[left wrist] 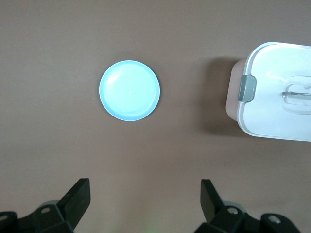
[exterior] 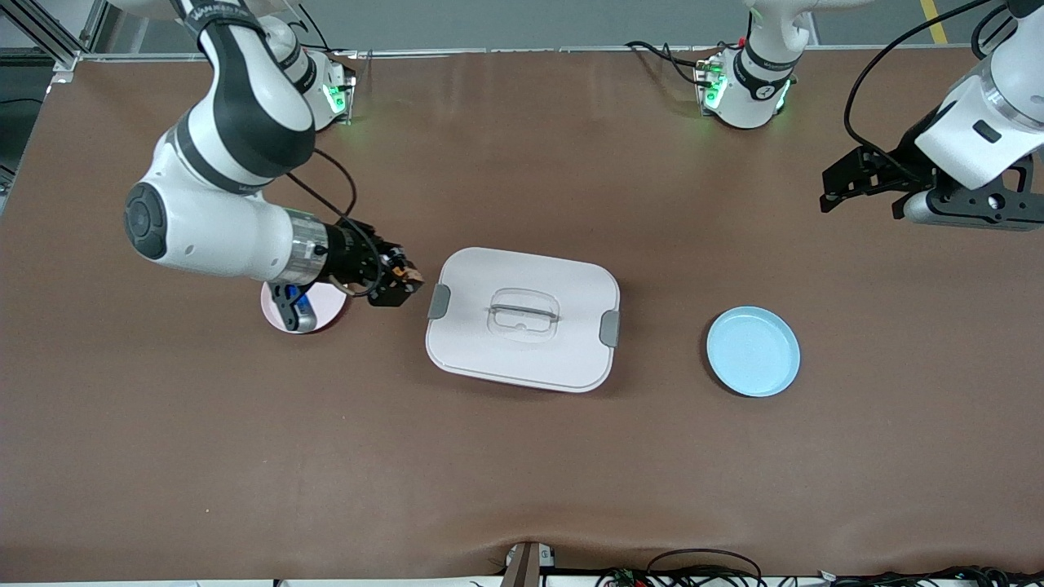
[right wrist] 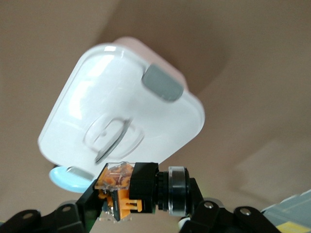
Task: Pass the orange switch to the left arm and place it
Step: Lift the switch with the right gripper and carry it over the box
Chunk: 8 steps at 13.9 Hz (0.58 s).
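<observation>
Switch: the orange switch (right wrist: 121,191) is tiny, black with orange bits. It is up in the air, held by the right gripper (exterior: 397,281), between the pink plate (exterior: 281,314) and the box (exterior: 522,318).
How it feels: I think it is very light, hard and a bit smooth, so it could slip. It looks too small to squeeze hard.
Where to hold it: the right fingers hold it by its two ends. The black middle is free, so the other hand could take it there, I think.
Right gripper: clenched on the switch.
Left gripper: the left gripper (left wrist: 146,199) has its fingers spread wide and holds nothing. It waits high over the table at the left arm's end.
Box: white, lid on, grey clips (exterior: 609,328) shut. I cannot see inside.
Pink plate: partly hidden under the right arm. Nothing shows on the bare part.
Blue plate: the blue plate (exterior: 753,351) has nothing on it. It sits toward the left arm's end of the table.
</observation>
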Tool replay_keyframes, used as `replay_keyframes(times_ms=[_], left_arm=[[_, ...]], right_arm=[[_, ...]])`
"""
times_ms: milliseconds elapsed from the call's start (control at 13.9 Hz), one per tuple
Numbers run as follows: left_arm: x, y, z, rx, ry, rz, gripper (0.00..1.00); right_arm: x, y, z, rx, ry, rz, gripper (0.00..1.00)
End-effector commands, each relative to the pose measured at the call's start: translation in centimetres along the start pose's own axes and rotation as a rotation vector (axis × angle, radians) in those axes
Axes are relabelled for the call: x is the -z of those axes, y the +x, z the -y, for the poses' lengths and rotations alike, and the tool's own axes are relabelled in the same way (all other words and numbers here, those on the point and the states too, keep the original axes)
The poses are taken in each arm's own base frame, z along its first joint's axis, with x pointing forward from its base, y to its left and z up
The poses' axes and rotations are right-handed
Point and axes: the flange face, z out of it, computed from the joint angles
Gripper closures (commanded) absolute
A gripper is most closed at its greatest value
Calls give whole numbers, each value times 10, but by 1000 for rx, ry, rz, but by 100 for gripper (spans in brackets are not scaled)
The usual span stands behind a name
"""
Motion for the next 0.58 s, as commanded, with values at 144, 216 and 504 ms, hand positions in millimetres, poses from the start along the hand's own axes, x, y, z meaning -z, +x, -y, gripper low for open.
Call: replay_keyframes(times_ms=[144,216,504], left_arm=[[8,-3,-37,-61,-47,-15,0],[6,-1,-45,-69,-85,-8,0],[9,12,-83,-131,-145,-25,0]], right_arm=[[0,-42,69,-215,148,146,100],[1,-50,77,-245,181,182,100],[12,-83,89,-328,294,284,100]])
